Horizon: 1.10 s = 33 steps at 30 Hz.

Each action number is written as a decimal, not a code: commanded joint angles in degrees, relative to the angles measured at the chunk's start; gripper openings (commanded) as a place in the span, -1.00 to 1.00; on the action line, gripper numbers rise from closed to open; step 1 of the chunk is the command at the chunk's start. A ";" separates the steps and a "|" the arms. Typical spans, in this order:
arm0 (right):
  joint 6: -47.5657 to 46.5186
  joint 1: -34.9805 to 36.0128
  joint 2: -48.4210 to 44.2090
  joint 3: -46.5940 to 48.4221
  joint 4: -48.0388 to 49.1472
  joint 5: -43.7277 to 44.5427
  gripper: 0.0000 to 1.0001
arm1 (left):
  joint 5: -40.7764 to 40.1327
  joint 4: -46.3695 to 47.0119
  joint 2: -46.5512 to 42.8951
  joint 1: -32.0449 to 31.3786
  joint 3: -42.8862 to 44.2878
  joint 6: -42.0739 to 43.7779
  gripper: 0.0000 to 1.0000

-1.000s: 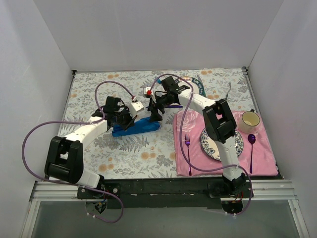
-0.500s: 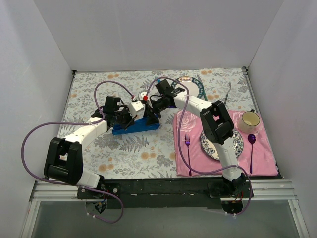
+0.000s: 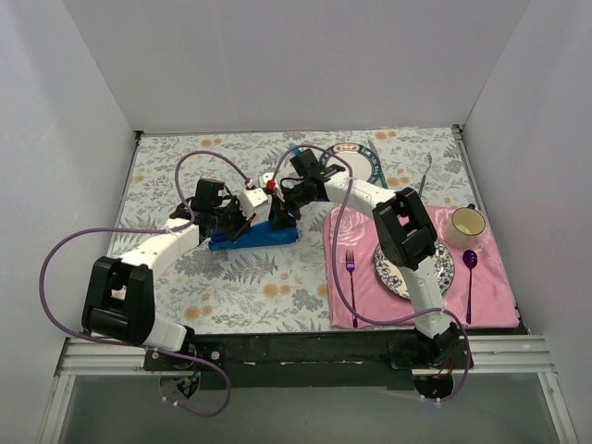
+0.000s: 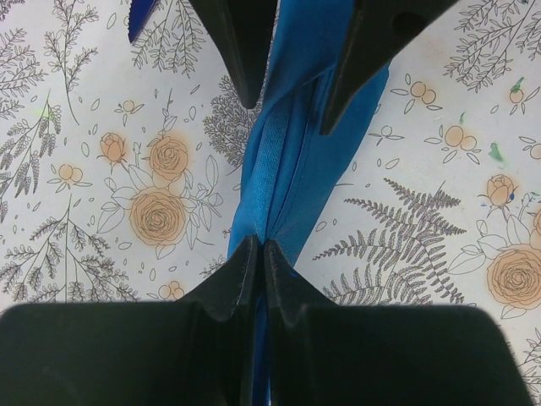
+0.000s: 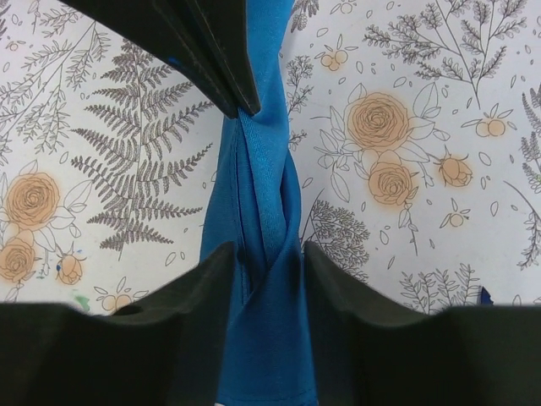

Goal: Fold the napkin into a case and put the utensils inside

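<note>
The bright blue napkin point(image 3: 254, 237) lies as a narrow twisted strip on the floral tablecloth at centre. My left gripper point(image 3: 233, 225) is shut on its left end; in the left wrist view the tips point(image 4: 258, 245) pinch the cloth point(image 4: 287, 169). My right gripper point(image 3: 280, 220) is over the right end. In the right wrist view its jaws point(image 5: 264, 249) stand part-way apart on either side of the bunched napkin point(image 5: 258, 211), which fills the gap. Each wrist view shows the other gripper's fingers point(image 4: 245, 51) point(image 5: 211, 59) at the strip's far end. The utensils can be made out.
A pink placemat point(image 3: 490, 296) at the right carries a patterned plate point(image 3: 446, 268), a magenta fork point(image 3: 351, 268), a purple spoon point(image 3: 470, 268) and a cream cup point(image 3: 467, 223). A teal-rimmed plate point(image 3: 356, 163) and a teal knife point(image 3: 374, 155) lie at the back, with a slim pale utensil point(image 3: 426, 172) beyond.
My right gripper has moved slightly left over the napkin's right end, and its jaws have narrowed around the cloth. The left gripper has kept its grip and place.
</note>
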 commanded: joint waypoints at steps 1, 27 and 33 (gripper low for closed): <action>0.47 1.33 -1.36 -0.73 0.82 -0.91 0.05 | 0.52 1.87 -2.54 -0.25 0.47 0.17 -1.00; 1.35 1.16 -6.19 -1.70 4.42 8.91 -0.97 | 4.11 -7.87 -3.77 8.44 9.42 -9.92 -0.02; -2.07 2.30 -7.86 -3.62 8.54 18.23 -0.97 | 4.13 -11.14 -5.35 15.30 15.32 -15.99 0.31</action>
